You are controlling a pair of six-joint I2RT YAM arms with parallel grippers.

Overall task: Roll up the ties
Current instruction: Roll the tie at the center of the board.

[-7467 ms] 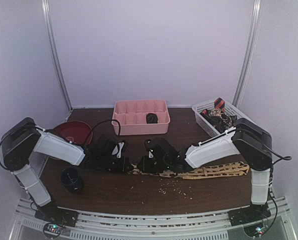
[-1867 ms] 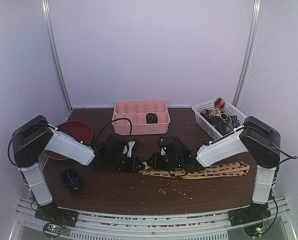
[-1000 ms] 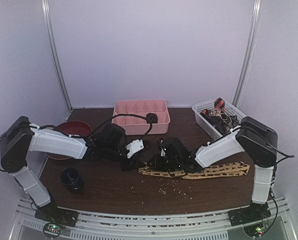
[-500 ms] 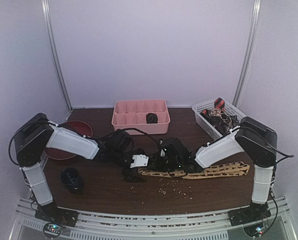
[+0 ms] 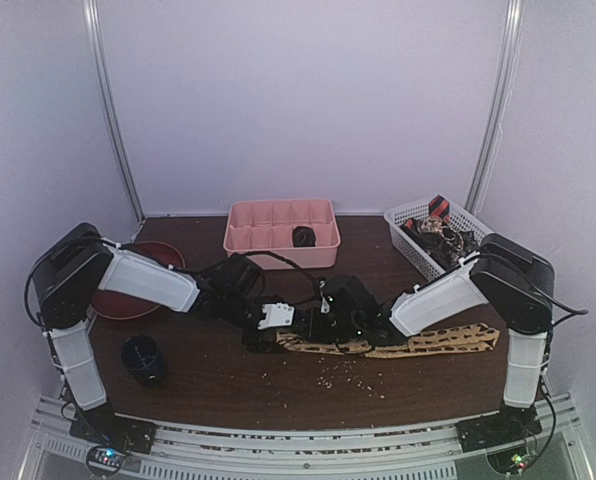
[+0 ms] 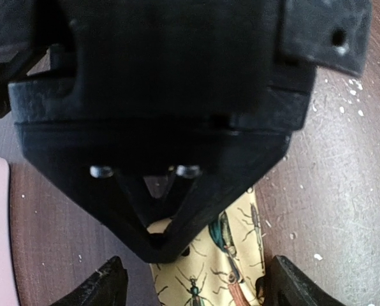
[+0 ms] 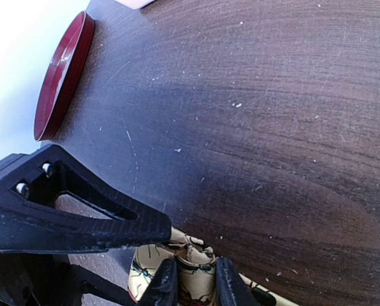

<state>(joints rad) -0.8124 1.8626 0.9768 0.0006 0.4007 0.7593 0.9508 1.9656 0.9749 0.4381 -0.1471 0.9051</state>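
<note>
The right fingers (image 7: 166,282) are pinching the rolled end of the tan tie (image 7: 189,264) low over the desk (image 7: 292,127); the left fingers (image 6: 106,287) are hovering spread, 1 on each side of the tie's patterned strip, close against the right ones; the remaining tie is lying flat along the desk toward its right edge; other ties (image 5: 440,232) are sitting heaped in the white basket (image 5: 406,222).

Tie (image 5: 428,343) on table (image 5: 228,385), tray (image 5: 278,258) behind, basket (image 5: 406,232) back-R, cup (image 5: 143,358) front-L.
</note>
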